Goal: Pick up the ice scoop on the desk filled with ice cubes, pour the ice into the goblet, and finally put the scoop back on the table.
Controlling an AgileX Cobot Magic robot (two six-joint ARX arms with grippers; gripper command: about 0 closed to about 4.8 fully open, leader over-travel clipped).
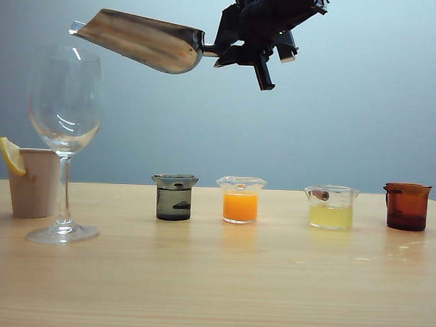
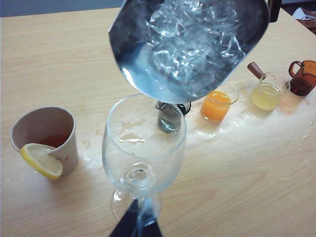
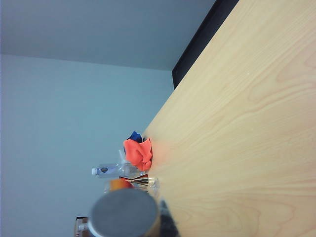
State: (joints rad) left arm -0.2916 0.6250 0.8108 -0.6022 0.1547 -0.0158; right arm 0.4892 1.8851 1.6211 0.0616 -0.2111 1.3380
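right gripper [image 1: 241, 52]: high above the table, jaws pinched on the ice scoop handle.
ice scoop [image 1: 140, 39]: tilted, mouth over the goblet rim, not touching it.
ice cubes [image 2: 190, 37]: heaped inside the scoop bowl.
goblet [image 1: 65, 120]: upright on the table [image 1: 271, 282], beside the beige cup [image 1: 33, 181], bowl empty.
left gripper [image 2: 136, 224]: only a dark tip near the goblet foot; jaws shut, holding nothing.

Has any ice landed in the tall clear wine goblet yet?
No: in the left wrist view the tall clear wine goblet is empty, and the glassy ice cubes still lie in the shiny silver metal scoop.
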